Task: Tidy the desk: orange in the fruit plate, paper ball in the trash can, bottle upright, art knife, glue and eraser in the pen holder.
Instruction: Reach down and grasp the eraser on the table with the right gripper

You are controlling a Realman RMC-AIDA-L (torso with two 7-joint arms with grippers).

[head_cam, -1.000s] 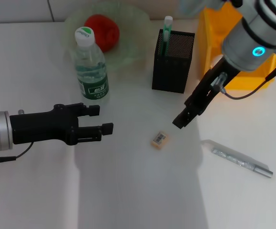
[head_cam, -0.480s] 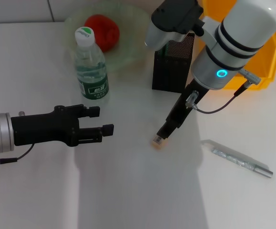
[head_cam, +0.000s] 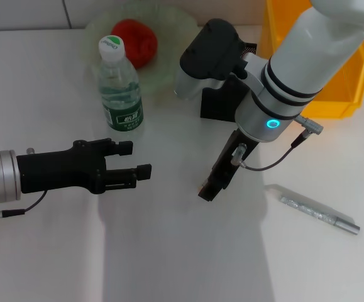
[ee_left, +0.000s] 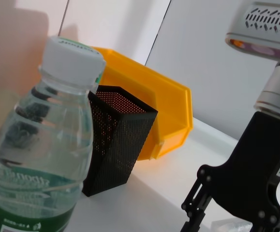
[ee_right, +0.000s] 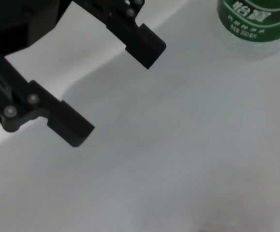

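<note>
My right gripper points down at the table in front of the black mesh pen holder, on the spot where the eraser lay; the eraser is hidden under it. The silver art knife lies on the table to the right of it. The bottle stands upright with its white cap on, also close in the left wrist view as the bottle. The reddish orange rests in the glass fruit plate. My left gripper hovers open and empty, left of centre. Glue and paper ball are out of view.
The yellow bin stands at the back right, behind the pen holder. The right arm's bulk covers much of the pen holder. The right wrist view shows the left gripper's fingers and the bottle's base.
The right arm has swung left and down from beside the bin onto the eraser, which is now covered. The left arm has stayed put.
</note>
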